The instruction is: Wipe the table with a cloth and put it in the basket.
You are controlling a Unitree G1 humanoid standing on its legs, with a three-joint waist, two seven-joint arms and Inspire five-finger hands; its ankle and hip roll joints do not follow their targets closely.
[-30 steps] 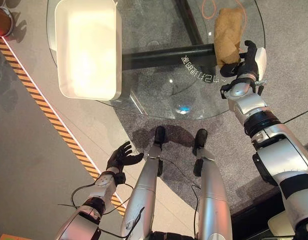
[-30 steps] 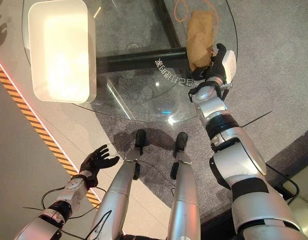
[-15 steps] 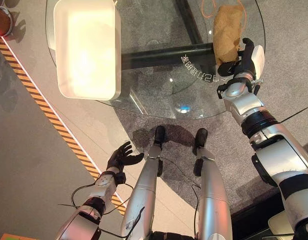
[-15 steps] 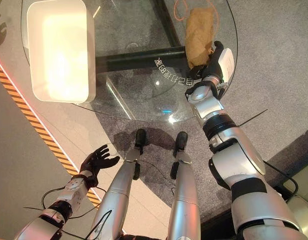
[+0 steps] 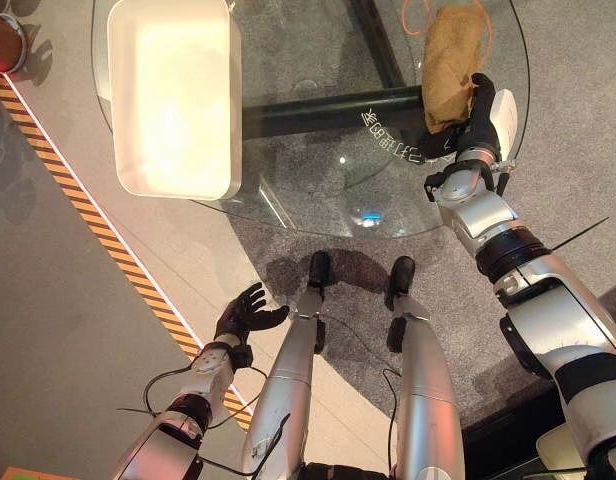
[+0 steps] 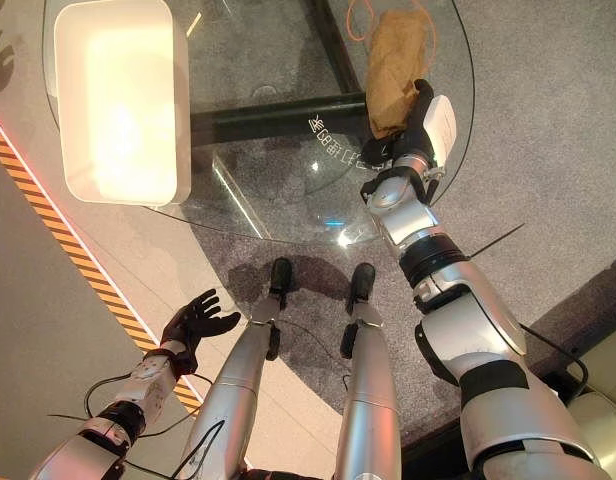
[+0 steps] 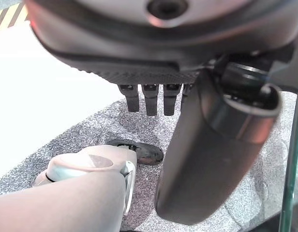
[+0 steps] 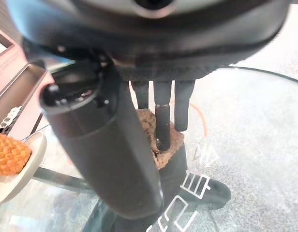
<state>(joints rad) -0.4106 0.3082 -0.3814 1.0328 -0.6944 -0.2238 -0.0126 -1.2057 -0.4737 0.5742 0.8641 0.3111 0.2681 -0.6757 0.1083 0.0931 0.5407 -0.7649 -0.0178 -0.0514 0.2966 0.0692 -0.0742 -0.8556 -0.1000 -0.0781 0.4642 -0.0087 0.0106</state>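
Wiping underway: my right hand (image 5: 480, 112) pressed relaxed fingers on the cloth (image 5: 450, 50) atop the glass tabletop (image 5: 318, 180). Basket (image 5: 174, 95) unfilled. Left hand (image 5: 244, 314) open, idle.

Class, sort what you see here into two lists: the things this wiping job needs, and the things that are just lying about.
Needed for the job:
brown cloth, under the right hand
glass table
white basket

Just lying about:
orange cord beyond the cloth
plate with an orange honeycombed item
left hand, idle beside the table
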